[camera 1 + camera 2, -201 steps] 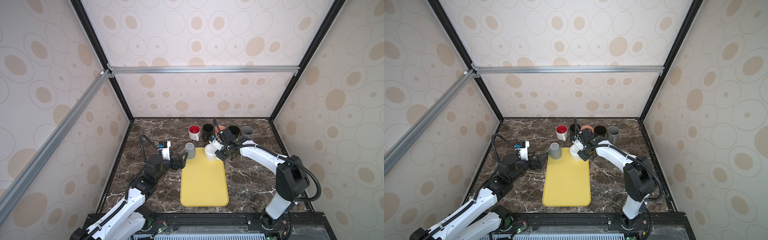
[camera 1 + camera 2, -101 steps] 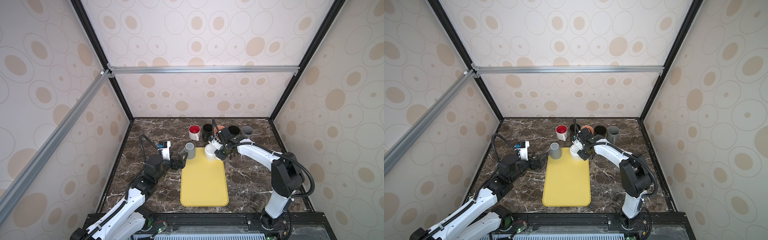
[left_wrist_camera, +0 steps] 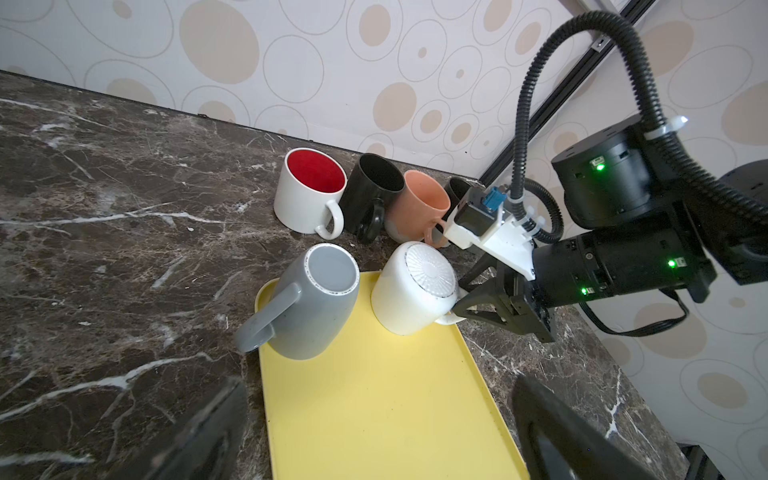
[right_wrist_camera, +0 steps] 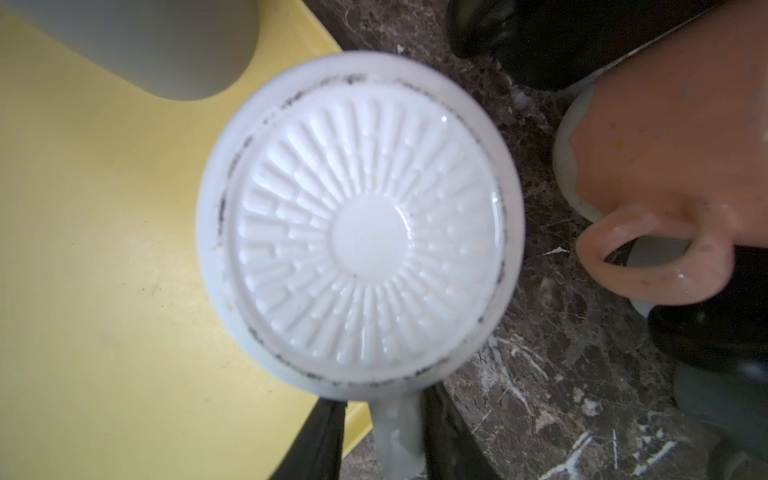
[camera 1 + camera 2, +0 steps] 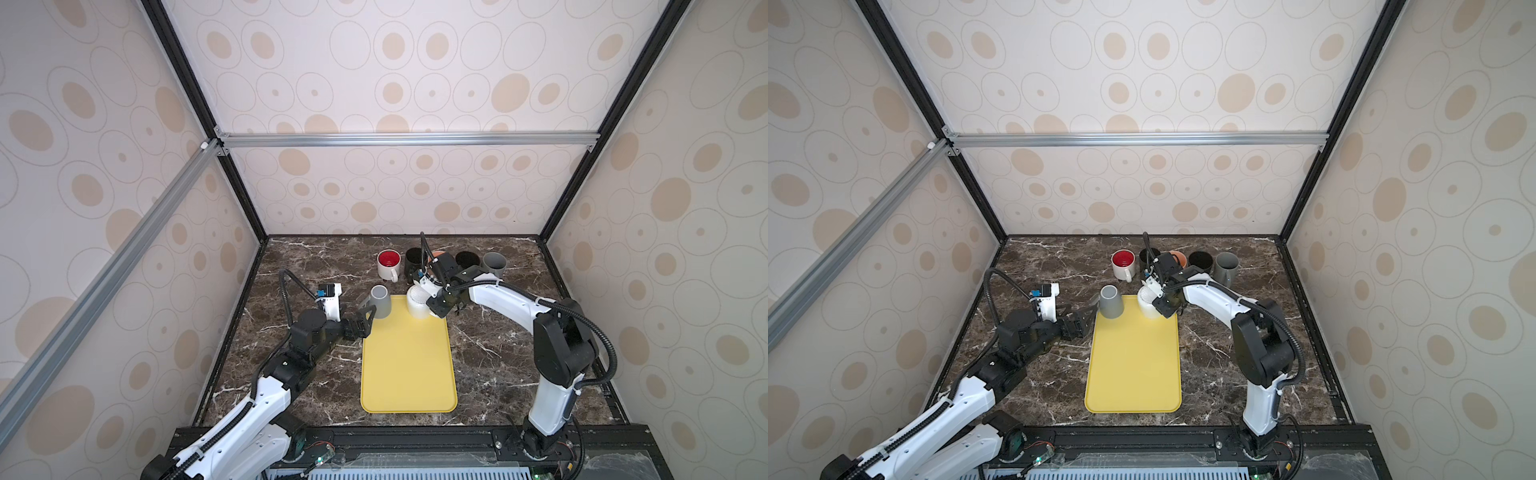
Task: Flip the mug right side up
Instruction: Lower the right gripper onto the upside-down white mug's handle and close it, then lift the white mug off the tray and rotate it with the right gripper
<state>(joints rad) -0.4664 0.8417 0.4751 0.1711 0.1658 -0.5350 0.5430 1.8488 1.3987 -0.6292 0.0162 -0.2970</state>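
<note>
A white mug (image 5: 419, 302) (image 5: 1148, 302) (image 3: 415, 286) stands upside down on the far right corner of the yellow tray (image 5: 407, 374) (image 5: 1133, 374), its ribbed base (image 4: 357, 224) facing up. Beside it on the far left corner, a grey mug (image 5: 380, 301) (image 5: 1111, 302) (image 3: 316, 299) also stands upside down. My right gripper (image 5: 435, 306) (image 5: 1163, 307) (image 3: 459, 303) (image 4: 399, 415) straddles the white mug's handle (image 4: 397, 432); one finger lies against it, the other stands a narrow gap off. My left gripper (image 5: 368, 318) (image 5: 1086, 320) (image 3: 382, 415) is wide open, raised, just left of the grey mug, holding nothing.
A row of upright mugs stands behind the tray: white with red inside (image 5: 388, 264), black (image 5: 414, 259), orange (image 3: 419, 203), another black (image 5: 467, 259), grey (image 5: 494, 264). The orange mug's handle (image 4: 648, 257) is close to the white mug. Enclosure walls surround the marble table (image 5: 498, 353).
My right gripper's jaws have narrowed around the white mug's handle. The left arm and the grey mug have stayed in place; the white mug has shifted slightly left and back.
</note>
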